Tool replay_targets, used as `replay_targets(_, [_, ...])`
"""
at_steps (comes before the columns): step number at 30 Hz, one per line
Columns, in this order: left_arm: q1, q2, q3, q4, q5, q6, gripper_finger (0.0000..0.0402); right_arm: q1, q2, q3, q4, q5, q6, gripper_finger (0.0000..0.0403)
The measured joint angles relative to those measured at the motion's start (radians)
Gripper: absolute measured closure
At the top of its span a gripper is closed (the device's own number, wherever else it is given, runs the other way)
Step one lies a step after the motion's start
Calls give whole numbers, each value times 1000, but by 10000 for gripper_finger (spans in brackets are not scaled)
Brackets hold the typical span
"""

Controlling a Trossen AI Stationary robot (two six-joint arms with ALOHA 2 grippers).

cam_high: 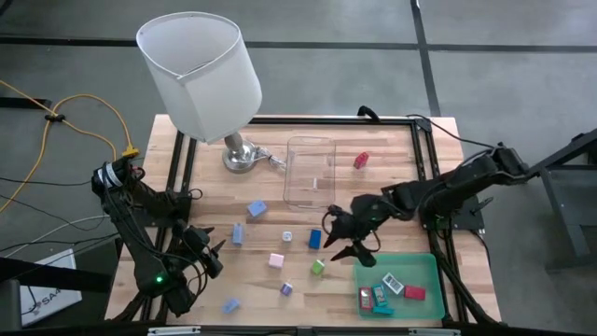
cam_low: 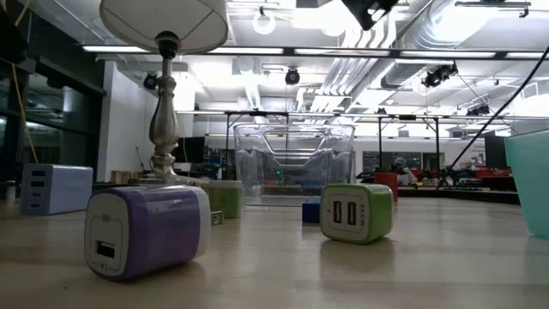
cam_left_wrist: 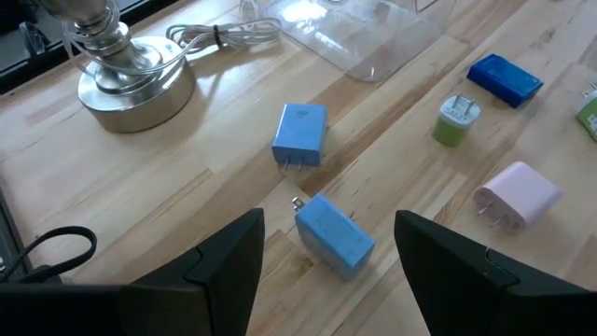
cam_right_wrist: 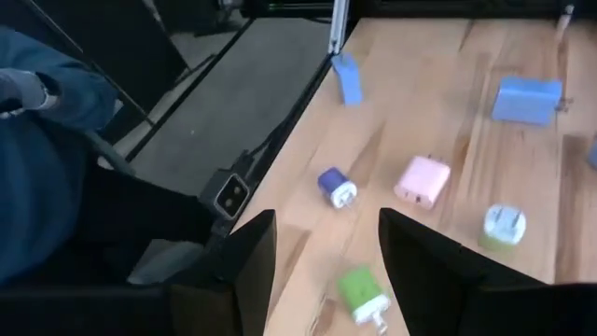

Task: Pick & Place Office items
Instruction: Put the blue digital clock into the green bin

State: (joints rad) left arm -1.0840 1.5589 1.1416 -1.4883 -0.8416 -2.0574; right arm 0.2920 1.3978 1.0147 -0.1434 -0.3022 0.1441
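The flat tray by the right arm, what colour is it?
Green; the flat plastic tray shows best in the high view.

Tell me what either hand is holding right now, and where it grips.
Nothing. The right hand hangs open near the green tray, nothing between its fingers. The left hand is open too, above a light blue charger.

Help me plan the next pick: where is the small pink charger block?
In the high view, the small pink charger block lies mid-table, between the white block and the purple block.

In the low view, the green tray (cam_low: 529, 176) is cut off beside the green charger (cam_low: 357, 212).
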Motion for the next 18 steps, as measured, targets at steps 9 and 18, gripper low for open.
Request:
replay_targets(9, [0,0,0,1,0,0,170,-72,242,291,-300,-96,-239,225])
replay_targets(18, [0,0,1,1,0,0,170,-154,361,461,-479,-228,-559,225])
